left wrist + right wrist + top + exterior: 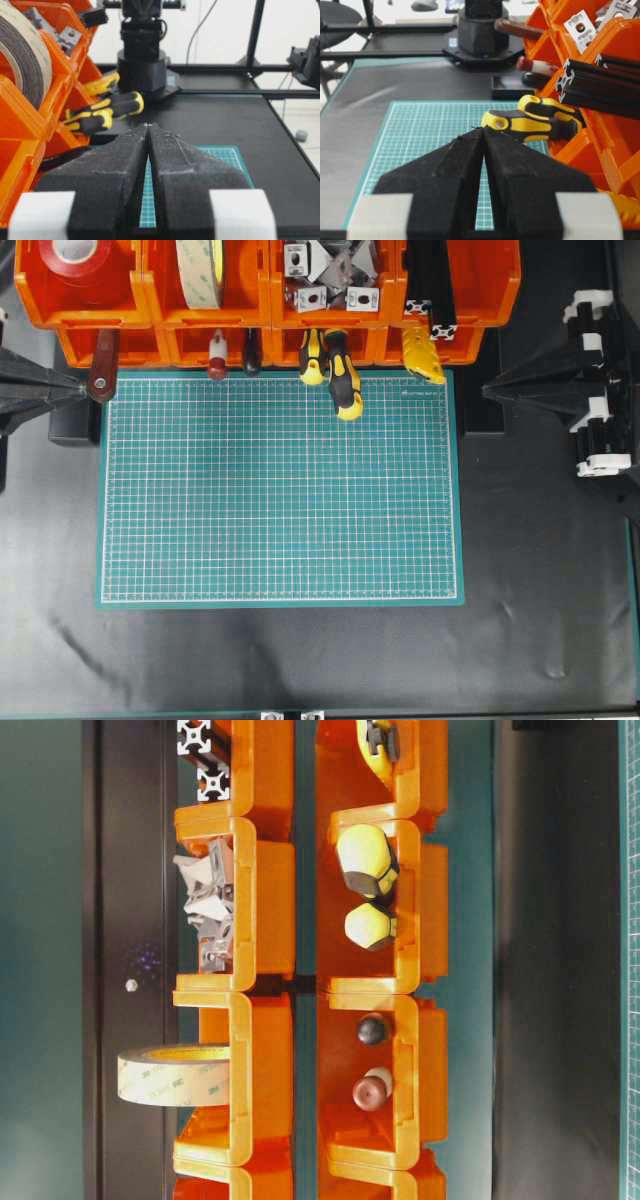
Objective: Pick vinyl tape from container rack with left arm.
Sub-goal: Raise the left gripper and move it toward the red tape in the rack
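Note:
The red vinyl tape (pixel 80 260) lies flat in the top-left bin of the orange container rack (pixel 150 302); the frame's top edge cuts it off. It does not show in the other views. The rack also shows in the table-level view (pixel 262 920) and the left wrist view (pixel 20 125). My left gripper (pixel 82 388) is shut and empty, at the mat's far left corner, in front of the rack's left end and below the tape's bin. Its tips meet in the left wrist view (pixel 149 125). My right gripper (pixel 487 390) is shut and empty at the right, apart from the rack (pixel 483 128).
A cream tape roll (pixel 200 272) stands in the second bin. Metal brackets (pixel 330 275) and black extrusions (pixel 430 285) fill the others. Screwdriver handles jut from the lower bins: a brown one (pixel 102 375) beside my left gripper, yellow-black ones (pixel 340 375). A green mat (pixel 280 490) covers the middle of the table.

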`<control>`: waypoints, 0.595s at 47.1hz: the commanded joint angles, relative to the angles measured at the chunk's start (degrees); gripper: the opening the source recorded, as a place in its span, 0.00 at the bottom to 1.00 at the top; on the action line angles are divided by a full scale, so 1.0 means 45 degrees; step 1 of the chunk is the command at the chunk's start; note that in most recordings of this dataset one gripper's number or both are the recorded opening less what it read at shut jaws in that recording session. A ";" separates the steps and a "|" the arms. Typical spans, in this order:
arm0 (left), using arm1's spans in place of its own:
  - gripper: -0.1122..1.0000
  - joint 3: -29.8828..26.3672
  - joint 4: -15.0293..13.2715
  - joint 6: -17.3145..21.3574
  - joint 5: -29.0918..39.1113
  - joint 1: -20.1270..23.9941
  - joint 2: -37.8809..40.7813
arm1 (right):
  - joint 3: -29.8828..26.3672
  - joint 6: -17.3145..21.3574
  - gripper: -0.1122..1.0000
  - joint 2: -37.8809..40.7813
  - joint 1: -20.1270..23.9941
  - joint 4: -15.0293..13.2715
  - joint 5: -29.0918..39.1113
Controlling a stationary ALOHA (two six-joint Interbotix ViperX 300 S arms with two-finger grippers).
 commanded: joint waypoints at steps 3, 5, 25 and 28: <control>0.17 -0.1621 0.0723 -0.0605 0.0879 0.0117 0.0117 | -0.0293 0.0117 0.14 0.0156 -0.0117 0.0137 -0.0234; 0.14 -0.2090 0.0723 -0.0859 0.1406 0.0117 0.0137 | -0.0293 0.0156 0.13 0.0176 -0.0137 0.0176 -0.0195; 0.10 -0.8105 0.0937 -0.2227 1.1504 0.0664 0.2168 | -0.0312 0.1738 0.10 0.0273 -0.0059 0.0215 -0.0020; 0.10 -0.9082 0.0937 -0.2129 1.2793 0.0918 0.2637 | -0.0312 0.1738 0.10 0.0234 -0.0020 0.0195 0.0039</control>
